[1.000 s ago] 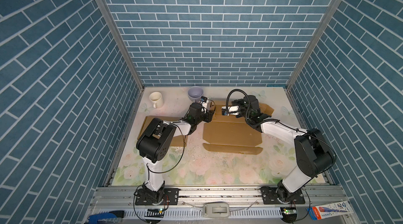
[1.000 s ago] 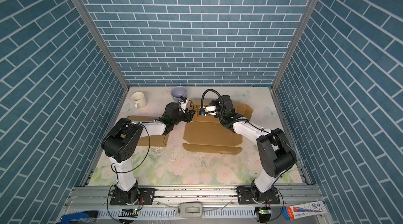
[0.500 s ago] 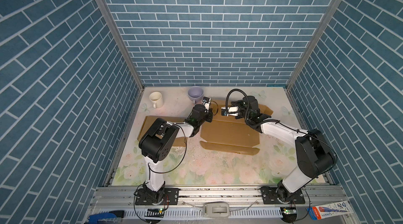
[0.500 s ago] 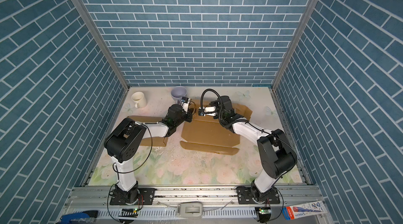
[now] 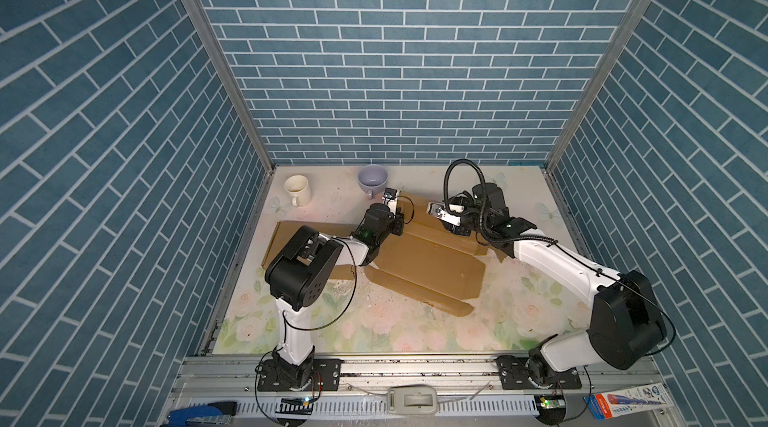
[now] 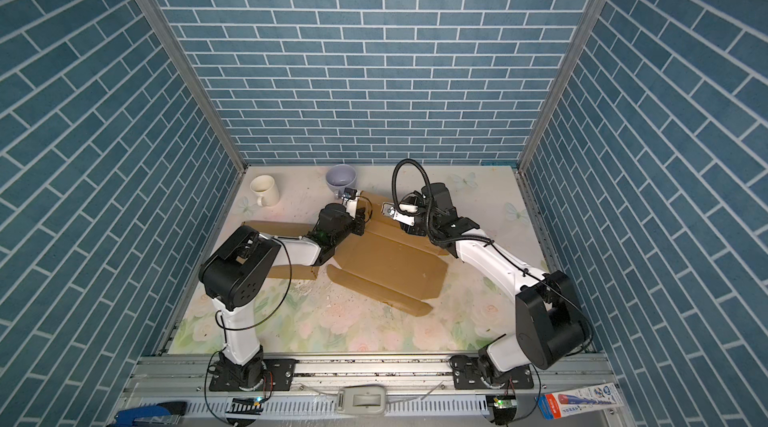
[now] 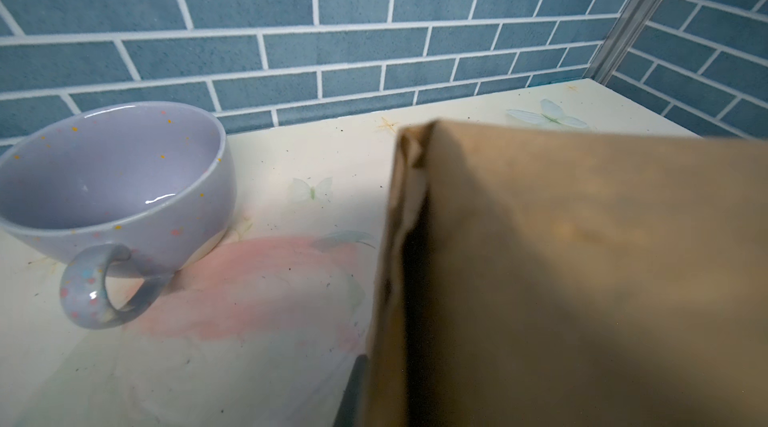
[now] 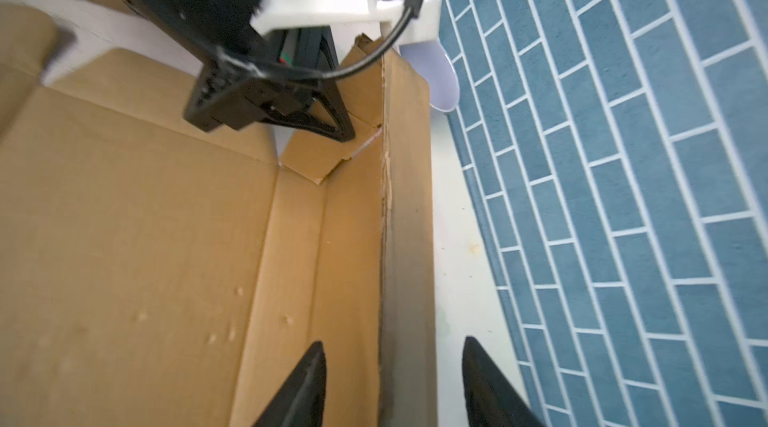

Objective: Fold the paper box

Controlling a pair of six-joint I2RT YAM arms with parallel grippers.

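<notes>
The brown paper box [image 5: 432, 263] [image 6: 390, 265] lies mostly flat in the middle of the table, its back wall raised. My left gripper [image 5: 400, 222] [image 6: 362, 224] is shut on the box's back left corner flap [image 8: 328, 150]. In the left wrist view the cardboard [image 7: 582, 279] fills the right half of the frame and only one dark finger [image 7: 353, 391] shows beside it. My right gripper [image 5: 445, 224] [image 6: 405, 224] [image 8: 392, 344] is open. Its fingers stand on either side of the raised back wall [image 8: 405, 279] without touching it.
A lilac cup [image 5: 372, 180] [image 6: 340, 177] [image 7: 116, 180] stands close behind the left gripper. A white mug [image 5: 297, 190] [image 6: 264, 190] is at the back left. A flat cardboard panel [image 5: 286, 238] lies under the left arm. The brick wall [image 8: 623, 196] is near the box's back.
The left gripper has shut on the box's corner flap. The right gripper has opened and let go of the back wall. The box has turned a little.
</notes>
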